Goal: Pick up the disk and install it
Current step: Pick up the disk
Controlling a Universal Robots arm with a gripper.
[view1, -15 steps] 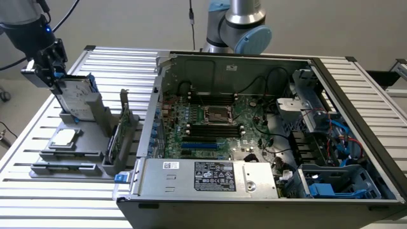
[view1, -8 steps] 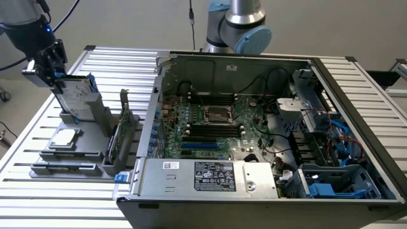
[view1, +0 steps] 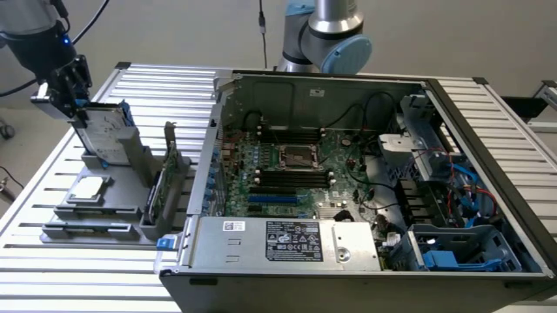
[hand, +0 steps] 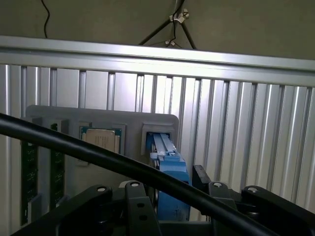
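The disk stands on edge in a slot of the grey parts holder, at the exterior view's left; it is silver with a white label and blue rails. My gripper has come down over the disk's upper edge. In the wrist view the disk's blue rail runs up between the black fingers, which stand open on either side of it, close to its faces. The disk still rests in its slot.
A square silver chip and an upright green card share the holder. The open computer case lies at the exterior view's right, with a blue-lined bay at its near corner. A black cable crosses the wrist view.
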